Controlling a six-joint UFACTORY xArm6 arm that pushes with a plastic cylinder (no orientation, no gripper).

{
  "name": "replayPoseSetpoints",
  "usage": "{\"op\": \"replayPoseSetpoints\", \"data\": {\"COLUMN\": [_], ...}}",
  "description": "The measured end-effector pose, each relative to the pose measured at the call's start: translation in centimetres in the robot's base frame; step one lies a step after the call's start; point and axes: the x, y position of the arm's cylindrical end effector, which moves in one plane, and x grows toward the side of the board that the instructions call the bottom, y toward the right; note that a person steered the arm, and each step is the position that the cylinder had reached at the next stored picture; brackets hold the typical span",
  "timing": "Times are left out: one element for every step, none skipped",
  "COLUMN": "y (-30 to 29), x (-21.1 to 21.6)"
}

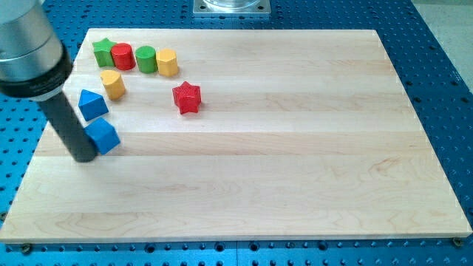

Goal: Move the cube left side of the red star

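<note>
A blue cube [103, 136] lies on the wooden board near the view's left edge. My tip [83, 156] touches the cube's left side. A red star [187, 97] lies up and to the right of the cube, well apart from it. A blue triangular block [93, 104] sits just above the cube.
A yellow block [113, 84] lies above the blue triangular block. Along the view's top left stand a green star [104, 52], a red cylinder [123, 56], a green cylinder [145, 58] and a yellow block [168, 63]. The board's left edge [33, 159] is close to my tip.
</note>
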Motion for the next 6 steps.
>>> {"op": "replayPoseSetpoints", "data": {"y": [2.6, 3.5, 3.5, 4.0, 5.6, 6.5], "x": [-0.7, -5.3, -4.8, -5.3, -5.6, -5.8]}}
